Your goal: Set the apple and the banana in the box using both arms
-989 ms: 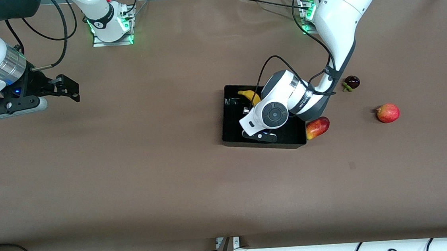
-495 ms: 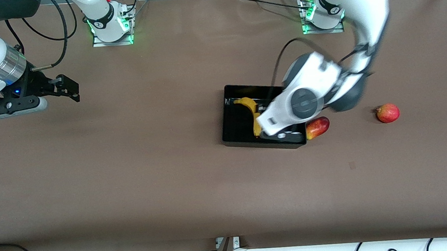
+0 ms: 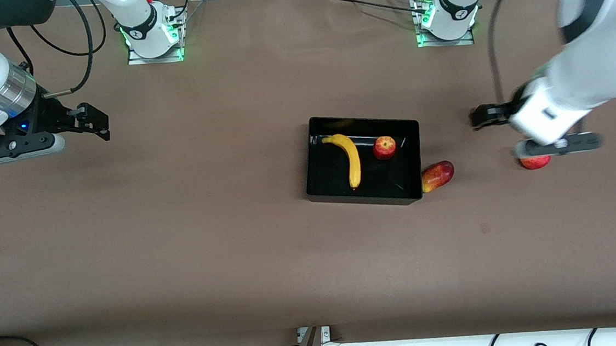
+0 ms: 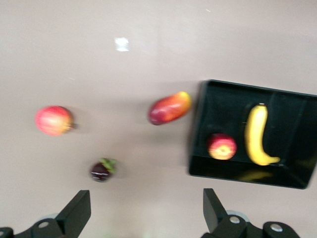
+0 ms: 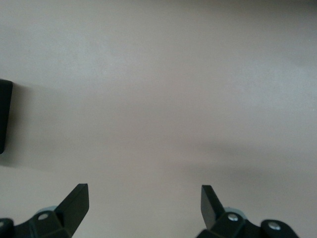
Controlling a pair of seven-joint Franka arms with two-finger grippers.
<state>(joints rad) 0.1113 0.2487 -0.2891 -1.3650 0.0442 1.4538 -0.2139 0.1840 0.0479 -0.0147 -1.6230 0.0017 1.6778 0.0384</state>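
Observation:
The black box (image 3: 364, 199) stands mid-table. Inside it lie the long yellow banana (image 3: 352, 159) and, beside it toward the left arm's end, the small red apple (image 3: 384, 147). The left wrist view shows the same box (image 4: 197, 130), banana (image 4: 258, 135) and apple (image 4: 221, 147). My left gripper (image 3: 480, 117) hangs open and empty in the air over the table between the box and that end; its own view shows the gripper (image 4: 146, 209) holding nothing. My right gripper (image 3: 96, 123) waits open over bare table at the right arm's end, also empty (image 5: 143, 203).
An oblong red-and-yellow fruit (image 3: 437, 176) lies against the box's outer corner. A round red fruit (image 3: 533, 163) sits partly under the left hand. A small dark purple fruit (image 4: 101, 170) lies near the left gripper.
The left gripper opened and let the banana go into the box, then rose and swung out toward the left arm's end. The apple in the box came into sight. The right arm stayed still.

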